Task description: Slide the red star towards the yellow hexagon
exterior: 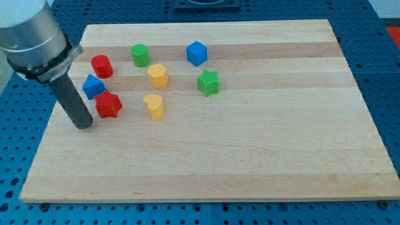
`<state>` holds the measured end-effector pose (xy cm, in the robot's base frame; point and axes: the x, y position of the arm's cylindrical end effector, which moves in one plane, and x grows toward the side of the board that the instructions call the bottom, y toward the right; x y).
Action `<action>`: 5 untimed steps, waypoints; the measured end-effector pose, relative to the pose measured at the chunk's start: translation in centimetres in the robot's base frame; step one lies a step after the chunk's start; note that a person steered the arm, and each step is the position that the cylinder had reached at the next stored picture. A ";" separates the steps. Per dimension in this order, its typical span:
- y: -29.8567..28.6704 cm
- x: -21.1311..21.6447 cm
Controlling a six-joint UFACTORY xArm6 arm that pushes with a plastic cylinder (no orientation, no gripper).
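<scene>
The red star lies at the left of the wooden board. The yellow hexagon sits up and to the right of it, nearer the view's top. My tip rests on the board just left of and slightly below the red star, a small gap between them. The dark rod rises from it toward the view's top left.
A blue block touches the red star's upper left. A red cylinder and a green cylinder lie above. A yellow heart lies right of the star. A blue cube and a green star lie further right.
</scene>
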<state>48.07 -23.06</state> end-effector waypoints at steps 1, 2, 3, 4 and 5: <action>0.0 0.0; 0.5 -0.6; 2.1 -1.8; 3.5 -3.2; 4.6 -4.7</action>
